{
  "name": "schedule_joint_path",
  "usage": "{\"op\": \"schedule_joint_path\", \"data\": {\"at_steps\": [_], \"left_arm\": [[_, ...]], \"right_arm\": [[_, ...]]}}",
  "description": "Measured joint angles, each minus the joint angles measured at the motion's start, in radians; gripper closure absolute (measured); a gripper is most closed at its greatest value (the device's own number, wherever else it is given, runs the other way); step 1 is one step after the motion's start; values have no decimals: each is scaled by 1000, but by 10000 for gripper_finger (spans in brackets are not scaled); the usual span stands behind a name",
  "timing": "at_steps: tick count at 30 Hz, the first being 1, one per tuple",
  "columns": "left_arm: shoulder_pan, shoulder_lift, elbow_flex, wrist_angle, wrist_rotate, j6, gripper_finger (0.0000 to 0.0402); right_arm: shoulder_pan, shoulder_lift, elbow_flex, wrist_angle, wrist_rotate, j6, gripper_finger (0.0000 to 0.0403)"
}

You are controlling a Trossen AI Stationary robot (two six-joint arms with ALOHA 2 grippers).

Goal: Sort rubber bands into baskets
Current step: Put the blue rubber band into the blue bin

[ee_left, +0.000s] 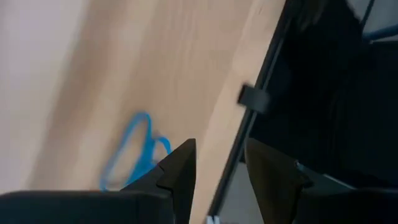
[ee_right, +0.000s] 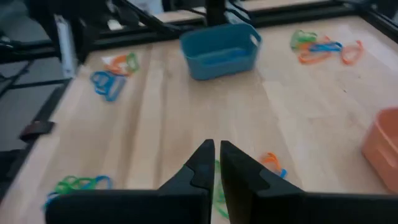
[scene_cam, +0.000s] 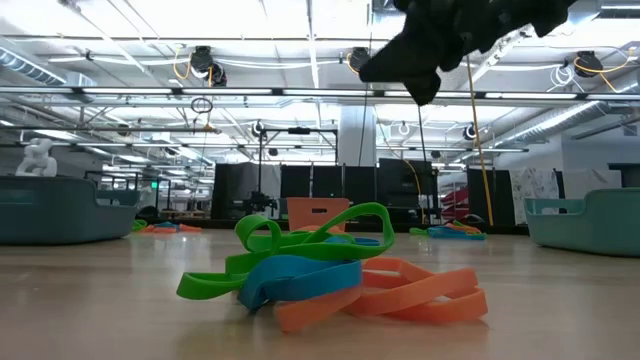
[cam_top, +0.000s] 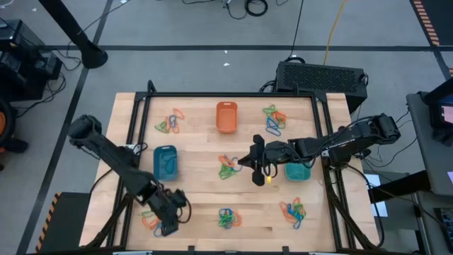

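Observation:
Three baskets stand on the wooden table: orange (cam_top: 226, 117) at the far middle, blue (cam_top: 165, 161) on the left, teal (cam_top: 298, 171) on the right. Piles of orange, green and blue rubber bands lie around them. My left gripper (cam_top: 167, 225) hangs open over the near left corner, beside a pile (cam_top: 149, 219); a blue band (ee_left: 132, 155) lies on the wood beside its fingers (ee_left: 180, 171). My right gripper (ee_right: 216, 155) is shut above the table's middle, over the centre pile (cam_top: 226, 167). I see nothing between its fingers.
Other band piles lie at the far left (cam_top: 168, 123), far right (cam_top: 274, 117), near middle (scene_cam: 330, 275) and near right (cam_top: 294, 211). A black frame rail (ee_left: 252, 96) runs along the table edge close to my left gripper. Bare wood lies between the piles.

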Motion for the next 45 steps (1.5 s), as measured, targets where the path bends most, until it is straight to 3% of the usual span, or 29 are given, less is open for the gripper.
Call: {"op": "schedule_joint_path", "data": {"at_steps": [4,13,40,45], "left_arm": [[-32,82,0,9,28,-82,258],[-51,176,-1,11,29,-93,258],[-63,270,-1,41,44,-60,258],[-62,270,-1,16,46,-60,292]], "right_arm": [[38,0,0,50,0,0,385],[84,0,0,135,0,-7,385],[81,0,0,144,6,-56,385],[81,0,0,146,6,-55,385]]}}
